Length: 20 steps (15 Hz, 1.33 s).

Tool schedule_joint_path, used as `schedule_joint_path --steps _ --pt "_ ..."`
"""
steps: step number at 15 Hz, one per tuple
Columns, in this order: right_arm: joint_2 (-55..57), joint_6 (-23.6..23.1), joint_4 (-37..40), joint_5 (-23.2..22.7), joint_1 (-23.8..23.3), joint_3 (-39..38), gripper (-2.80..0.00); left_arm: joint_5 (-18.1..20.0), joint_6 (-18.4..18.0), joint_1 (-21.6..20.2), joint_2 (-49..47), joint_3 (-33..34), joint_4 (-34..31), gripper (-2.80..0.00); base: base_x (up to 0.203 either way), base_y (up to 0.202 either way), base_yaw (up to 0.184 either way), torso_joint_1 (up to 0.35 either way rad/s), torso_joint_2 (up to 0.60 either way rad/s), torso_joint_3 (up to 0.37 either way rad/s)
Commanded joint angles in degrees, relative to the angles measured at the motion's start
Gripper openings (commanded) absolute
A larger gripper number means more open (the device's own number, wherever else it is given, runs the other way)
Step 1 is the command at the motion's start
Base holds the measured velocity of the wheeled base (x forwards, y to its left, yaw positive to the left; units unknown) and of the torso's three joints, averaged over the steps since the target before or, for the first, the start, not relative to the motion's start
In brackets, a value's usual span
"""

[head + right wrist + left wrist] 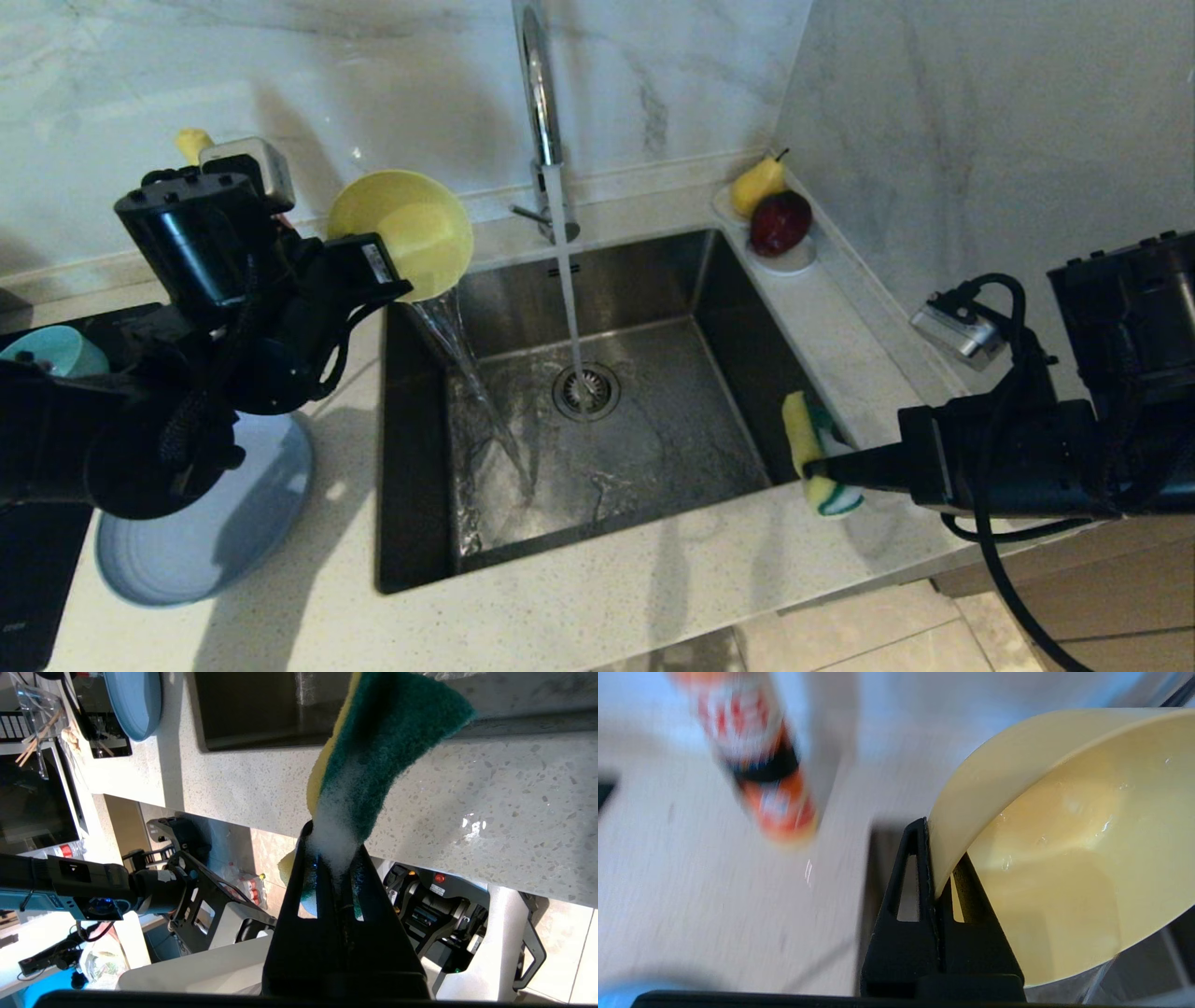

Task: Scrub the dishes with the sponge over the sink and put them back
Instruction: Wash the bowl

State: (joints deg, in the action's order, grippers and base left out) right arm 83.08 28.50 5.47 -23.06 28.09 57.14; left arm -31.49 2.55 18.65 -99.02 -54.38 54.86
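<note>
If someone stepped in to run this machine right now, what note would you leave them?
Left end effector: shut on the yellow bowl rim, tipping water into the sink.
Right end effector: shut on the soapy sponge, at the sink's right edge.
Tap running.
Grey-blue plate and teal bowl sit on the counter, left.
Left: set the yellow bowl back; whether the others are scrubbed is unclear.

Dim head view with long shadows across the counter (653, 597); left wrist background smeared with motion blur.
</note>
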Motion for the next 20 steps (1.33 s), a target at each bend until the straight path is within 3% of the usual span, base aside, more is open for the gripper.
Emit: schedule_joint_path --steps 1,3,5,9,11,12,13,15,18,20 --pt "0.7 0.2 -0.1 -0.2 0.0 0.0 -2.80 1.8 -7.1 0.3 -3.4 3.9 18.5 -2.80 0.000 0.000 0.000 0.000 0.00 0.000" --pt "1.3 0.2 -0.2 -0.2 0.2 0.0 -2.80 6.4 -16.8 0.4 -5.4 8.3 31.9 -2.80 0.000 0.000 0.000 0.000 0.00 0.000" --pt "1.6 0.2 -0.2 -0.2 1.0 0.2 -2.80 8.8 -21.8 0.5 -7.4 9.9 32.8 -2.80 0.000 0.000 0.000 0.000 0.00 0.000" --pt "0.6 0.2 -0.2 -0.2 1.4 0.2 -2.80 8.3 -21.8 0.5 -5.7 9.4 32.8 -2.80 0.000 0.000 0.000 0.000 0.00 0.000" --pt "-0.3 0.2 -0.2 -0.2 1.4 0.3 -2.80 7.3 -20.0 0.5 -4.4 9.0 32.2 -2.80 0.000 0.000 0.000 0.000 0.00 0.000" --pt "-1.0 0.2 -0.2 -0.2 1.4 0.6 -2.80 6.9 -17.5 0.5 -2.7 8.5 27.6 -2.80 0.000 0.000 0.000 0.000 0.00 0.000" --pt "-1.9 0.2 -0.2 -0.2 1.5 1.4 -2.80 6.8 -14.5 0.5 -0.6 7.9 18.6 -2.80 0.000 0.000 0.000 0.000 0.00 0.000" --pt "-3.2 0.2 0.2 -0.5 1.5 3.1 -2.80 7.8 -7.5 0.6 5.8 5.2 -5.9 -2.80 0.000 0.000 0.000 0.000 0.00 0.000" --pt "-4.8 0.2 0.2 -1.0 2.5 4.8 -2.80 15.6 4.5 0.7 14.5 -1.8 -42.0 -2.80 0.000 0.000 0.000 0.000 0.00 0.000" --pt "-5.6 0.2 0.2 -1.0 4.1 6.0 -2.80 21.8 12.7 1.3 17.6 -5.7 -58.4 -2.80 0.000 0.000 0.000 0.000 0.00 0.000"
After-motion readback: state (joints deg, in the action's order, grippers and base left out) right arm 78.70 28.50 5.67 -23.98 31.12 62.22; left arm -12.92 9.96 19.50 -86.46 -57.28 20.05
